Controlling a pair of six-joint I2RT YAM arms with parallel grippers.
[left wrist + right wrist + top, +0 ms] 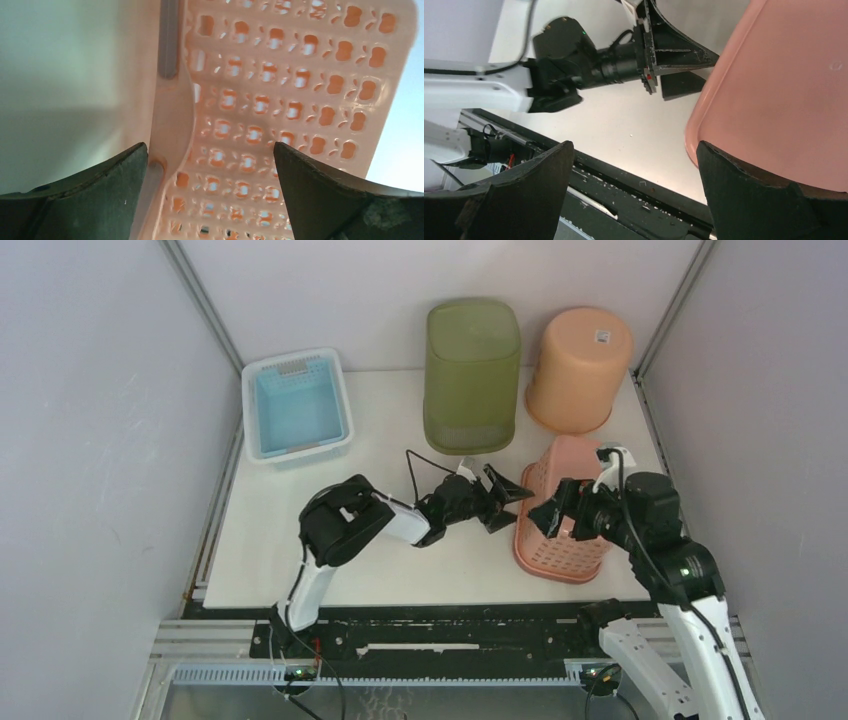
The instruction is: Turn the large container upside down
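Note:
The large container is a pink perforated basket [562, 540] at the table's front right. It seems to rest mouth-down with its smooth base up, leaning a little. My left gripper [512, 508] stands open right beside its left wall, one finger high and one low. In the left wrist view the holed wall [280, 100] fills the frame behind the open left gripper [210, 146], with nothing gripped. My right gripper [548, 520] hovers open over the basket's near left side. In its wrist view the right gripper [635, 146] is empty, the pink basket [784, 90] at its right finger.
An upside-down green bin [470, 375] and an upside-down orange bucket [578, 368] stand at the back. A blue-and-white basket [297, 405] sits upright at the back left. The table's front edge [644, 172] lies in front of the pink basket.

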